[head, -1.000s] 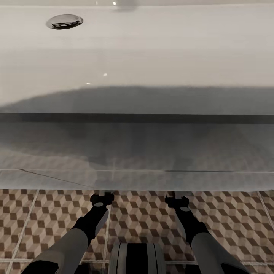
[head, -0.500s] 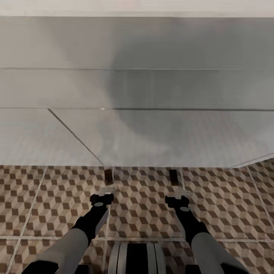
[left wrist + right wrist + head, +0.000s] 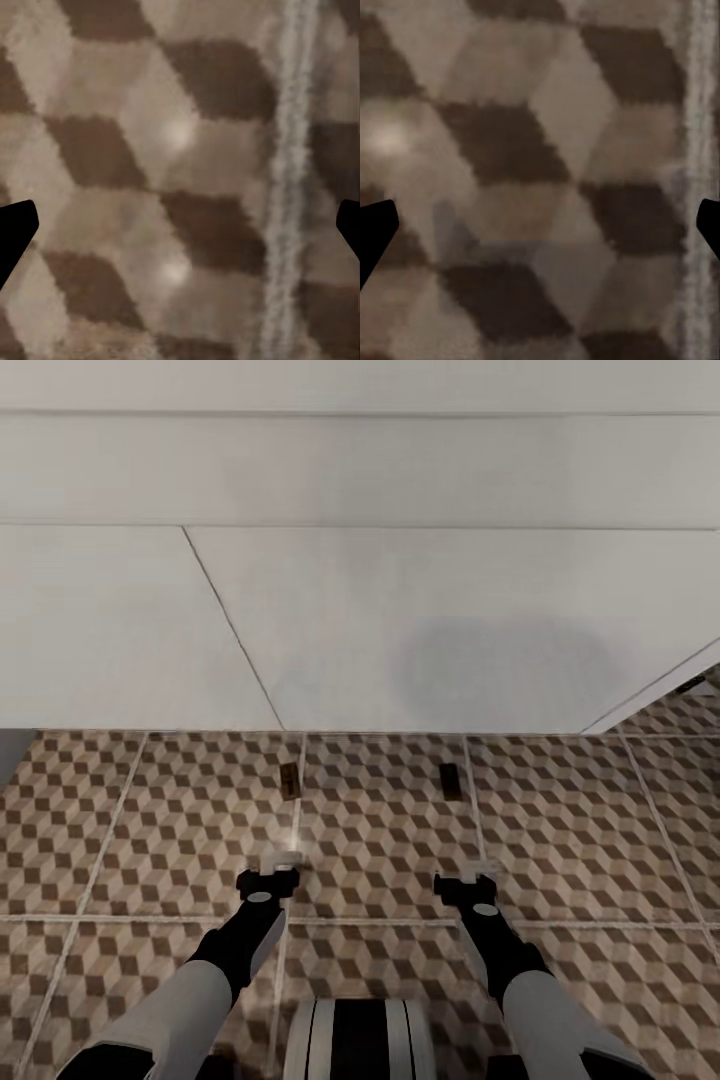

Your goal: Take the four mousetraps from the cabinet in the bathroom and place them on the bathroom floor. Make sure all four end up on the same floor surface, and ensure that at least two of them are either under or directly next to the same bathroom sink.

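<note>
2 mousetraps lie flat on the bathroom floor [image 3: 150, 810], close to the foot of a white unit [image 3: 400, 630] that looks like the vanity front, tho the basin isn't visible. One mousetrap [image 3: 290, 781] sits ahead of the left gripper [image 3: 281, 857], slightly to its right, near but not touching. The other mousetrap [image 3: 451, 782] is ahead of the right gripper [image 3: 467, 872], slightly to its left, also apart from it.

Handling, as a guess: tiny stiff wood slabs w/ metal parts, light, thin, hard to get fingers under on flat tile. Best pinched across the narrow width, on the long edges, clear of the sprung metal. They'd likely skid if nudged sideways.

Both grippers hang low over the tile, pointing down. Wrist views show the left gripper [image 3: 180, 232] and right gripper [image 3: 540, 232] w/ dark fingertips at the far edges of each pic, so spread wide w/ nothing between, just cube-pattern tile & a grout line.
</note>
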{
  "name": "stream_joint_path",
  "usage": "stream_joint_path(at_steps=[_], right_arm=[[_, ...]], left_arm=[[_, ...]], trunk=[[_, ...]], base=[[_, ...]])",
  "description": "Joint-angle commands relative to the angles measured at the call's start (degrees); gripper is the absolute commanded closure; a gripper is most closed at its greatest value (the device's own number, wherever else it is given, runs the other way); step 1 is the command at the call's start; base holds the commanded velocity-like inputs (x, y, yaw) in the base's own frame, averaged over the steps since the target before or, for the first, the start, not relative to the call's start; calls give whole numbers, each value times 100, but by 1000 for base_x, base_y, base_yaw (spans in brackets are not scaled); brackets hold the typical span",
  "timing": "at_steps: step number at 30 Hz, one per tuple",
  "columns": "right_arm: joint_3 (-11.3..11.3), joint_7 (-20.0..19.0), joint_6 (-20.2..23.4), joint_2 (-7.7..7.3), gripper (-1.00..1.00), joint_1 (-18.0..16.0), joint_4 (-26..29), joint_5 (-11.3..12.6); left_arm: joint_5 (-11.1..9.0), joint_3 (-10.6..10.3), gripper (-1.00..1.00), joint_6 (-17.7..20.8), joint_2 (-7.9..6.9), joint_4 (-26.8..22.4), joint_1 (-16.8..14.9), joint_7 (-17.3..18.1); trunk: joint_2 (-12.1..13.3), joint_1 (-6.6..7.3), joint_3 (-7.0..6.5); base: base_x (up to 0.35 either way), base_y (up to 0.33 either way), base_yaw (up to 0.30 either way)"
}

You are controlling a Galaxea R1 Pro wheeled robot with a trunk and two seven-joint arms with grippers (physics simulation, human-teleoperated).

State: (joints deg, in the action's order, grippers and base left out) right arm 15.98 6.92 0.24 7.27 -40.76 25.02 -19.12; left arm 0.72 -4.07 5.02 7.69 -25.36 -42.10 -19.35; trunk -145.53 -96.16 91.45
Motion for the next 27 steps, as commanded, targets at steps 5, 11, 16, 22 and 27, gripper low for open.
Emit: stream_joint_path(at_steps=[5,11,16,22,27], right_arm=[[30,2,3,0,-100,-2,7,-57],[29,2,3,-8,-100,-2,10,-61],[26,2,3,-13,-100,-2,11,-58],[26,-3,15,-16,-100,-2,16,-60],[22,-10,28,-20,-100,-2,19,-63]], left_arm=[[7,-41,-100,36,-4,-8,0,-43],[7,-39,-100,20,-4,-9,0,-44],[7,-33,-100,9,-4,-12,0,-49],[1,-26,-100,-3,-8,-12,0,-57],[-5,-16,-100,-7,-13,-13,0,-58]], trunk=[[-1,5,3],[-1,5,3],[-1,5,3],[-1,5,3],[-1,5,3]], base=[[-343,0,0],[-344,0,0],[-344,0,0],[-344,0,0],[-344,0,0]])
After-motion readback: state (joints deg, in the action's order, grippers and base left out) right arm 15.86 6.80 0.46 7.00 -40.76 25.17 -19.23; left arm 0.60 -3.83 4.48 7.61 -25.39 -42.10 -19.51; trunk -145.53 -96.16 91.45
